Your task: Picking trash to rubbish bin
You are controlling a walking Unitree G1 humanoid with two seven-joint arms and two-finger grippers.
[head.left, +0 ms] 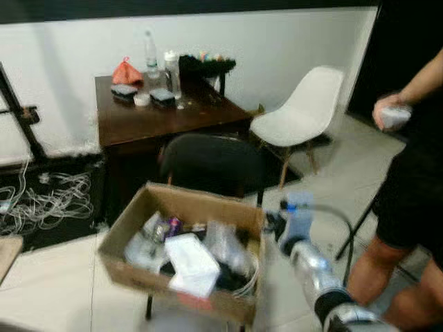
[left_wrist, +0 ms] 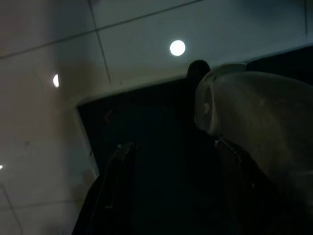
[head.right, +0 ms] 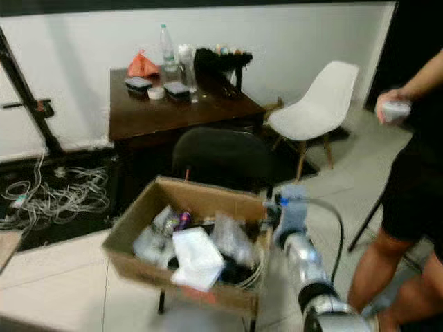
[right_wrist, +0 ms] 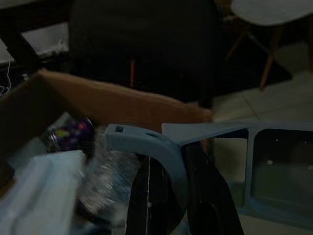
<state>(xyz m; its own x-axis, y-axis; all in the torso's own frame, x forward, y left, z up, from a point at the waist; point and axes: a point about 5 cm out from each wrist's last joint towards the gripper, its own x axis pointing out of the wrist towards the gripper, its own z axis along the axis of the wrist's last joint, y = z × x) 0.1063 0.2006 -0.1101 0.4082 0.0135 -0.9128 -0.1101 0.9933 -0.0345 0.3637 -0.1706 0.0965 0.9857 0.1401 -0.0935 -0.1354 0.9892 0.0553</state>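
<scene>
My right gripper (head.right: 277, 207) hangs at the rim of the open brown cardboard box (head.left: 131, 214), jaws clamped on a pale blue plastic piece (right_wrist: 146, 144). Released here, it could drop outside the rim. The box holds crumpled clear wrappers (head.left: 221, 245) and a white carton (head.left: 190, 263).

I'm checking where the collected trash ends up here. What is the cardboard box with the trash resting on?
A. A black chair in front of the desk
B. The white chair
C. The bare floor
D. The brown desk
A: the cardboard box of trash sits on the seat of the black chair, whose dark backrest rises behind it and whose thin legs show under the box, with the right gripper at the box's rim.
</scene>
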